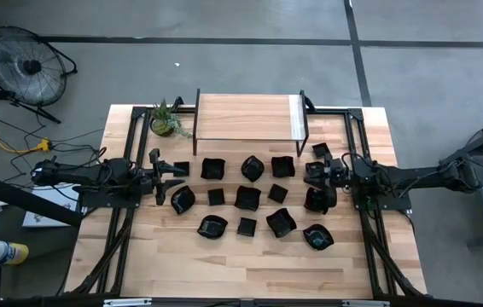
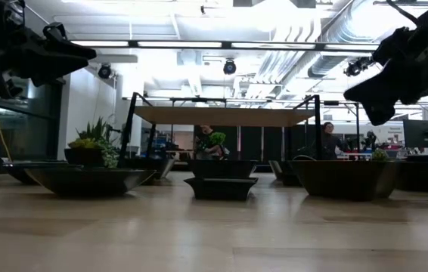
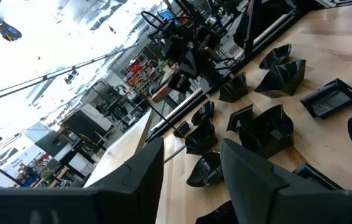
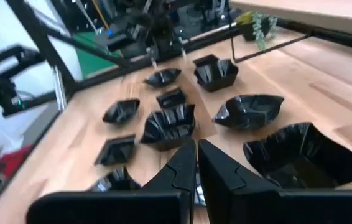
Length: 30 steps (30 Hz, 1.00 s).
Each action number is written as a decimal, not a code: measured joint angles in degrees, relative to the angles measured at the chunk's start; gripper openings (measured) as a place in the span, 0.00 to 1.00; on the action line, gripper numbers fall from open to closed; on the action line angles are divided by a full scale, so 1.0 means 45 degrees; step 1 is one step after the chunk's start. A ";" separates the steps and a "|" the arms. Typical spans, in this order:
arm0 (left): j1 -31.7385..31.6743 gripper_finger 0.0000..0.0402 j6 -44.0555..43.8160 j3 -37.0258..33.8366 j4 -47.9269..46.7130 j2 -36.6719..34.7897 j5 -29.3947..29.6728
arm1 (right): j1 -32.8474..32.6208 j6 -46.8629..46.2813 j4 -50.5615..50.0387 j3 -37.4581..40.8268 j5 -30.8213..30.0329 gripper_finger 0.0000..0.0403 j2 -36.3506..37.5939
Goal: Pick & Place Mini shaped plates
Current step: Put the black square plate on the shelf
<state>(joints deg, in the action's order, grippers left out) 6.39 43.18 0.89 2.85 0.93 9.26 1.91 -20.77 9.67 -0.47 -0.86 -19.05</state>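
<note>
High view shows my left gripper [image 1: 176, 171] open at nine o'clock, right gripper [image 1: 312, 173] shut and empty at three, mini shaped plates [image 1: 247, 197] mid-table between them: glossy, probably slippery, so I'd pinch a rim.

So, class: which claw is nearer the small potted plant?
Left. The left claw hovers just in front of the potted plant on its side; the right claw is far across the table.

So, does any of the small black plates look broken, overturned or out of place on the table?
Nothing stands out. The mini shaped plates lie spread in rough rows on the table, none visibly broken or overturned. The left gripper hangs open, the right gripper shut; neither holds a plate.
</note>
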 joint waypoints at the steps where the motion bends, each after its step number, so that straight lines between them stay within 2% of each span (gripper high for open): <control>1: 0.0000 0.38 0.0000 0.0001 0.0001 0.0000 0.0000 | 0.0001 -0.0175 0.0232 -0.0013 -0.0130 0.03 0.0003; 5: -0.0003 0.38 0.0000 0.0003 0.0001 0.0000 0.0003 | 0.0001 -0.1645 0.0028 -0.0623 -0.1598 0.03 -0.0012; 7: 0.0000 0.38 0.0000 0.0004 0.0005 0.0000 0.0002 | 0.0001 -0.1707 -0.0756 -0.1218 -0.2516 0.03 0.0005; 12: -0.0001 0.38 0.0000 0.0004 0.0005 0.0000 0.0001 | 0.0001 -0.1775 -0.4279 -0.3230 -0.4860 0.03 -0.0005; 16: 0.0000 0.38 0.0000 0.0005 0.0005 0.0000 0.0000 | 0.0001 -0.2636 -0.7029 -0.5073 -0.6372 0.03 0.0000; 24: -0.0002 0.38 0.0000 0.0002 0.0003 0.0000 0.0002 | 0.0001 -0.3752 -1.1083 -0.8354 -0.8372 0.03 -0.0070; 30: 0.0000 0.38 0.0000 0.0003 0.0005 0.0000 0.0000 | 0.0001 -0.3614 -1.2371 -1.0459 -0.9119 0.03 -0.0663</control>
<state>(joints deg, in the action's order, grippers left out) 6.39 43.18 0.90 2.87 0.93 9.26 1.91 -37.03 -46.00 -47.53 -41.89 -22.03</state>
